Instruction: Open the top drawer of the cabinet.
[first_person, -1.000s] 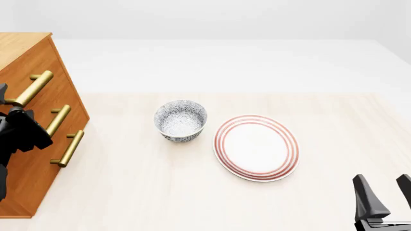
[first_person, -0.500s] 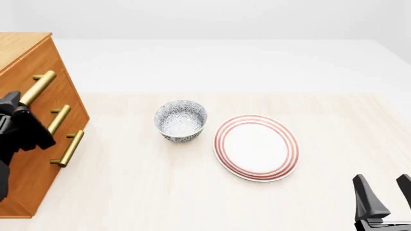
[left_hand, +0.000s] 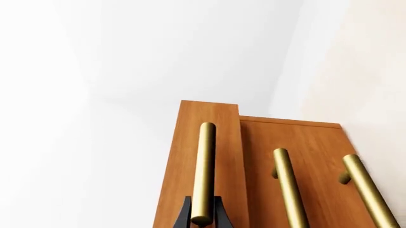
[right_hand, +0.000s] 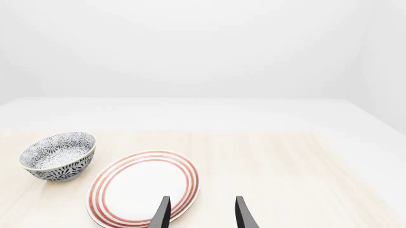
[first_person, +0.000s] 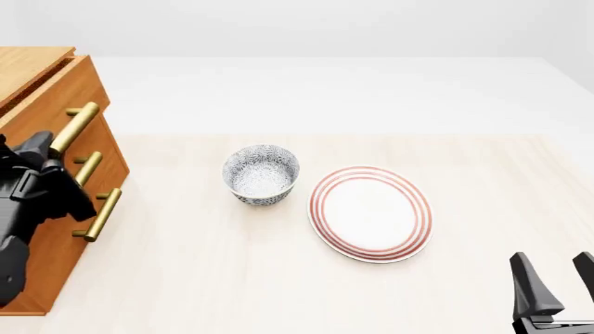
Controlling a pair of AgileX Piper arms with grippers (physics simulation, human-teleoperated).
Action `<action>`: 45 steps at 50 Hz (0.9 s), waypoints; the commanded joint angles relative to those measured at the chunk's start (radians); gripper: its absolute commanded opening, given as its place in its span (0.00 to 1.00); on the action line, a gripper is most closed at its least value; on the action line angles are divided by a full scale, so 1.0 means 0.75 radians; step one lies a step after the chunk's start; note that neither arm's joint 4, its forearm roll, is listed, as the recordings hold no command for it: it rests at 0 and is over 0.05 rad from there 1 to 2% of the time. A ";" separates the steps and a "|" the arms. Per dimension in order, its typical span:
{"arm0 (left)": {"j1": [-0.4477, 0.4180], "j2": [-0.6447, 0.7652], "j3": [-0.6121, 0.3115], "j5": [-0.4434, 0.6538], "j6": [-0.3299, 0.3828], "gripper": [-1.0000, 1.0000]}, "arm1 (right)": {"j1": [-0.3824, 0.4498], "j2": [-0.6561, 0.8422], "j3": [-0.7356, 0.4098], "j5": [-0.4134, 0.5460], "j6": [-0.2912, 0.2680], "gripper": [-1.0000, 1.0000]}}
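The cabinet [first_person: 42,229] stands at the table's left edge, an orange-brown chest with three brass bar handles. Its top drawer [first_person: 69,87] stands pulled out a little beyond the two lower drawer fronts; the step also shows in the left wrist view [left_hand: 209,142]. My left gripper [first_person: 46,152] is shut on the near end of the top drawer's brass handle [first_person: 76,125], with the bar between the fingertips in the left wrist view [left_hand: 203,221]. My right gripper [first_person: 557,282] is open and empty at the front right, and in the right wrist view [right_hand: 201,211] it is above the table near the plate.
A black-and-white patterned bowl [first_person: 261,174] sits mid-table, right of the cabinet. A white plate with red rings [first_person: 371,212] lies next to it on the right. Both also show in the right wrist view, the bowl [right_hand: 58,156] and the plate [right_hand: 142,187].
The left gripper has moved right and toward me with the top handle in it. The top drawer has slid out a little from the cabinet front. The right arm has not moved.
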 commanded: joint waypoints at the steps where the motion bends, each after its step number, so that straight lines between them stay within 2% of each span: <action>1: -0.077 -0.014 0.022 -0.013 0.026 0.00 | 0.000 0.000 0.000 0.000 0.000 1.00; 16: -0.166 0.044 0.026 -0.063 0.046 0.00 | 0.000 0.000 0.000 0.000 0.000 1.00; 23: -0.217 0.032 -0.007 -0.024 0.020 0.00 | 0.000 0.000 0.000 0.000 0.000 1.00; 36: -0.289 0.096 -0.038 -0.050 0.028 0.00 | 0.000 0.000 0.000 0.000 0.000 1.00; 45: -0.322 0.063 -0.047 -0.020 0.013 0.00 | 0.000 0.000 0.000 0.000 0.000 1.00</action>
